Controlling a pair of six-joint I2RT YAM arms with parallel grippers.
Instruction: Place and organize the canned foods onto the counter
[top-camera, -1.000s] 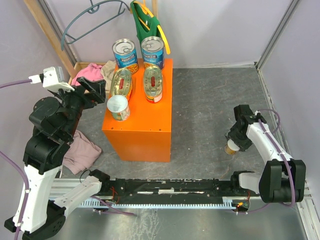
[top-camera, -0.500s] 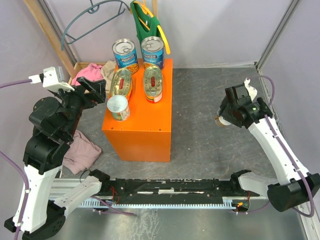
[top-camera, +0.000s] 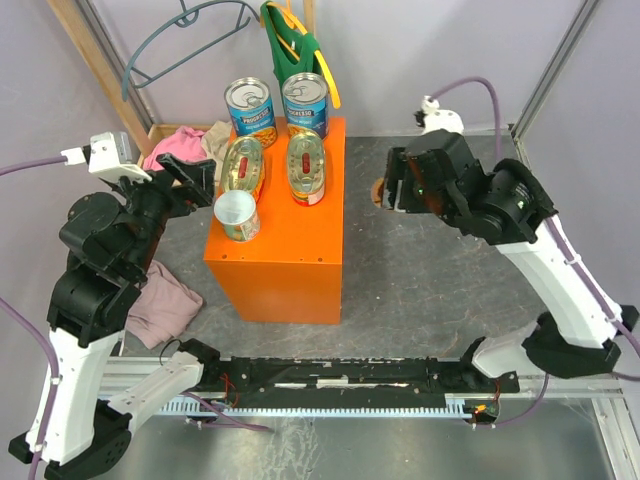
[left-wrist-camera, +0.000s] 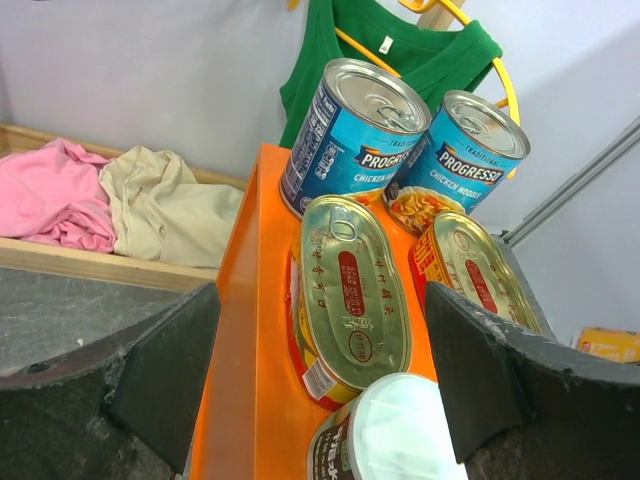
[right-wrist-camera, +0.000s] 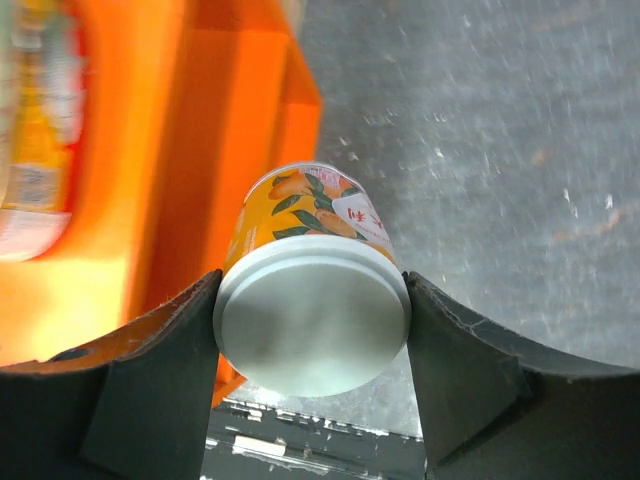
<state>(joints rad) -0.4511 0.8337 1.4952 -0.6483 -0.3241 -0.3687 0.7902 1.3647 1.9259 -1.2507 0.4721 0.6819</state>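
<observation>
**Last small can in the air – set it beside its twin**

The right gripper (right-wrist-camera: 312, 345) pinches the small fruit can (right-wrist-camera: 312, 215) by its sides. One finger presses on each side of the white lid, and the lid faces the wrist camera. In the top view this can hangs in the air to the right of the counter (top-camera: 290, 255), near the middle of its right edge, and touches nothing else.

The left gripper (left-wrist-camera: 320, 385) is spread wide and empty. It hovers just beside the left edge of the counter.

Five tins already stand on the orange top:
- two Progresso soup cans (top-camera: 250, 110) at the back
- two oval tins (top-camera: 243, 165) in front of them
- one white-lidded can (top-camera: 237, 215) at the near left

The free place is the near right part of the top, in front of the right oval tin. I think the can should go there, so that the front row is complete. It should arrive from above with its bottom flat, because the oval tin is close and a sideways approach could push it. The fingers should open only when the can rests on the top. How much the can tilts now I cannot tell.

The table surface (top-camera: 430, 270) is grey and speckled, like stone. The walls are pale lilac. A wooden tray (top-camera: 158, 131) with pink and beige clothes lies to the left of the counter, and a green top (top-camera: 283, 50) hangs on a yellow hanger behind it – neither is in the way
</observation>
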